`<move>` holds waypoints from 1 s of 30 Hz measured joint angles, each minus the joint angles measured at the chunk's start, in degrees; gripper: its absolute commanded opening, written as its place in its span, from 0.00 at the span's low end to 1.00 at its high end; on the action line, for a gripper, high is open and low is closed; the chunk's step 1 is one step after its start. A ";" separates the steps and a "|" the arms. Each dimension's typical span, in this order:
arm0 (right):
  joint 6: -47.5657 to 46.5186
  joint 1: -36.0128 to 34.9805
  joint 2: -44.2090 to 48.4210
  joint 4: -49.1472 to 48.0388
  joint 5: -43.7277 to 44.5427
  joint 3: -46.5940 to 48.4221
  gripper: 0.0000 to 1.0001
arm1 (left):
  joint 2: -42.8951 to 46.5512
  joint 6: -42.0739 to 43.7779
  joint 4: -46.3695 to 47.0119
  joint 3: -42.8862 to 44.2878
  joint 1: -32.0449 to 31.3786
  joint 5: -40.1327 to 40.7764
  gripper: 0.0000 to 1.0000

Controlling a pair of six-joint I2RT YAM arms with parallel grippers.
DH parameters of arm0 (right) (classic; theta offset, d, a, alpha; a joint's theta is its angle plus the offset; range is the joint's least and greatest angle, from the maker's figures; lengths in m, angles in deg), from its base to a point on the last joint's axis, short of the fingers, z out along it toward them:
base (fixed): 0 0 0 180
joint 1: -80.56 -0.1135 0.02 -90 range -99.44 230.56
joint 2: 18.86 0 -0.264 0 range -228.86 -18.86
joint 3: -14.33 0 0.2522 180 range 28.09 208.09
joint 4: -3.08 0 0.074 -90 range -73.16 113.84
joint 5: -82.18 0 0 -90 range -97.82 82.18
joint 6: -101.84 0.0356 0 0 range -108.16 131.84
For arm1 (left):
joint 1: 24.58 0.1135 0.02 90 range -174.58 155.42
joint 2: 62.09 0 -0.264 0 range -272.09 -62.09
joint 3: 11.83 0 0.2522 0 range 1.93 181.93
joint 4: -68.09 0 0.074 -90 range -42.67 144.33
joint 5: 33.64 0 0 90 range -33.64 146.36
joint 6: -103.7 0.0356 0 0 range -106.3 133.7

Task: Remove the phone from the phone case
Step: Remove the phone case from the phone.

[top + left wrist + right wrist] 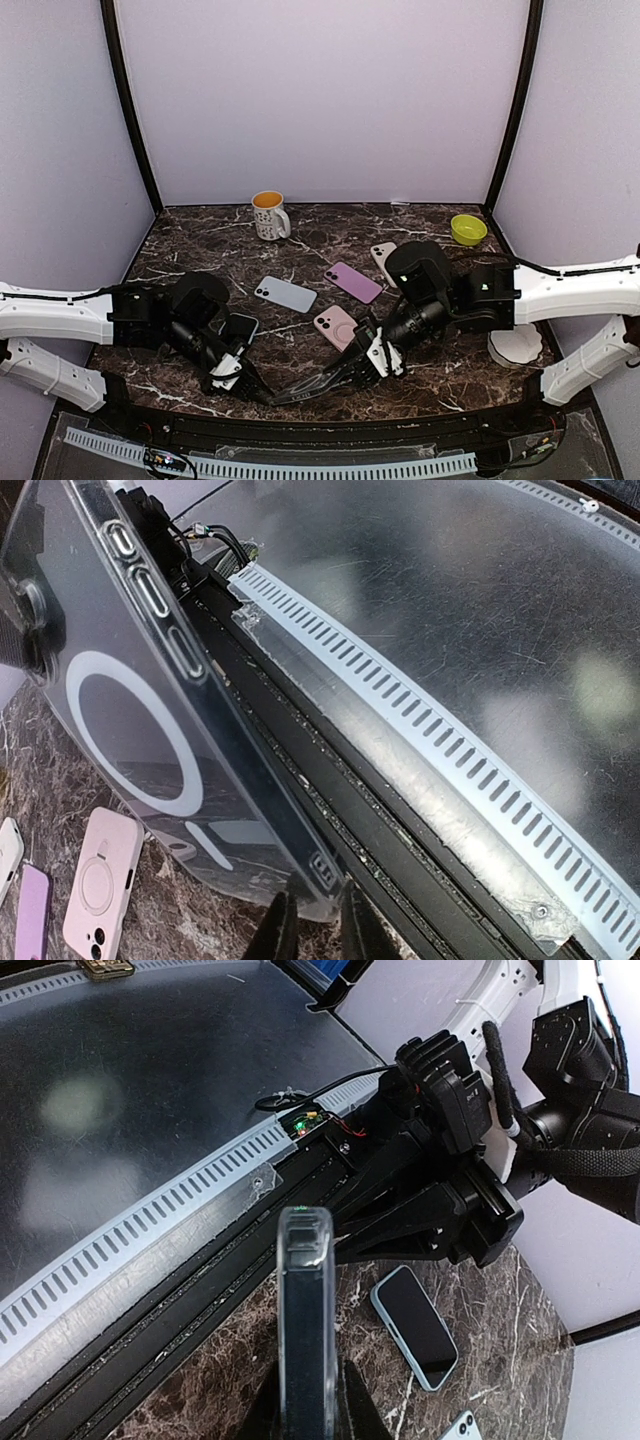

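A dark phone in a clear case with a white ring [150, 730] hangs between my two grippers, well above the table's near edge [312, 384]. My left gripper [312, 905] is shut on the clear case's bottom corner, one finger on each face. In the top view it is at the phone's left end [262, 393]. My right gripper [305, 1400] is shut on the cased phone [305, 1310], seen edge-on there, with a finger on each face. In the top view it is at the phone's right end [355, 365].
On the marble table lie a light blue phone face up [415, 1325], a blue phone [285, 293], a purple one [353, 281], a pink one [335, 326] and a pale one [383, 255]. A mug [268, 214], a green bowl [467, 229] and a white disc [515, 345] stand further off.
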 measured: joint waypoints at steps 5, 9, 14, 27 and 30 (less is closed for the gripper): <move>-0.07 -0.31 -0.68 0.59 -0.24 0.42 0.00 | 0.00 0.66 -0.37 -0.17 -0.35 0.04 0.16; 0.02 -0.35 -0.96 0.59 -0.17 0.48 0.00 | 0.00 1.05 -0.35 -0.31 -0.46 0.59 0.20; 0.76 -0.42 -0.96 0.17 0.24 0.46 0.00 | 0.31 2.03 0.96 -0.70 -0.63 2.60 0.28; 4.09 -0.61 1.97 -3.52 4.74 -4.13 0.00 | 4.92 5.01 12.39 -4.68 -0.87 20.87 0.34; 5.14 -1.77 3.72 -4.17 4.42 -6.14 0.00 | 6.40 5.70 18.71 -5.05 -0.48 27.30 0.34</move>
